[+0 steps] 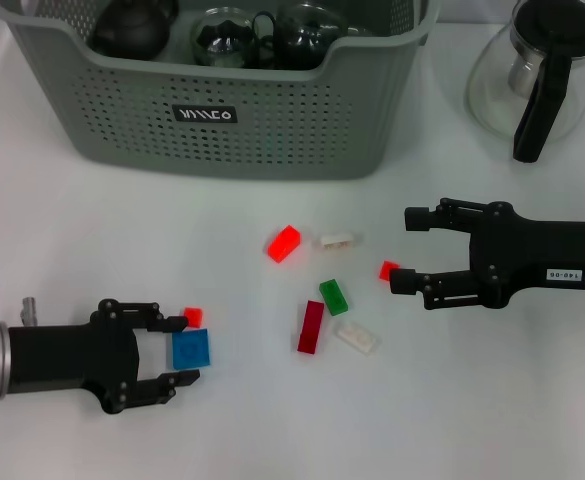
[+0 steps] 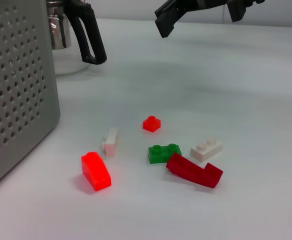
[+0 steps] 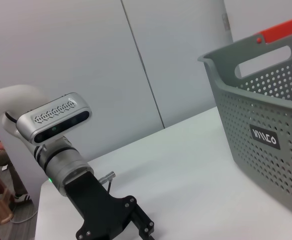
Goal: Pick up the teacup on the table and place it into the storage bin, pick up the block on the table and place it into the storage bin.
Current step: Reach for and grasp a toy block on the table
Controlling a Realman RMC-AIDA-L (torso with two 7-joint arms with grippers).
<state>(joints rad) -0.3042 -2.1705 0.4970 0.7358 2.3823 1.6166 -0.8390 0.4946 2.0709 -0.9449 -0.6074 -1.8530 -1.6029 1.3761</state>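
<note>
- The left gripper (image 1: 177, 348) sits low at the desk's (image 1: 472, 420) front left, fingers spread, with a blue block (image 1: 191, 349) lying between them and a small red block (image 1: 193, 316) just beside its upper finger.
- The right gripper (image 1: 412, 250) hovers at the right, jaws apart, a small red brick (image 1: 389, 270) on the desk just beyond its lower fingertip.
- The storage bin (image 1: 272, 110) stands at the desk's back edge, holding dark teaware.
- A glass teapot (image 1: 542, 75) stands at the back right corner.
- Red, green and white blocks lie scattered mid-desk.
</note>
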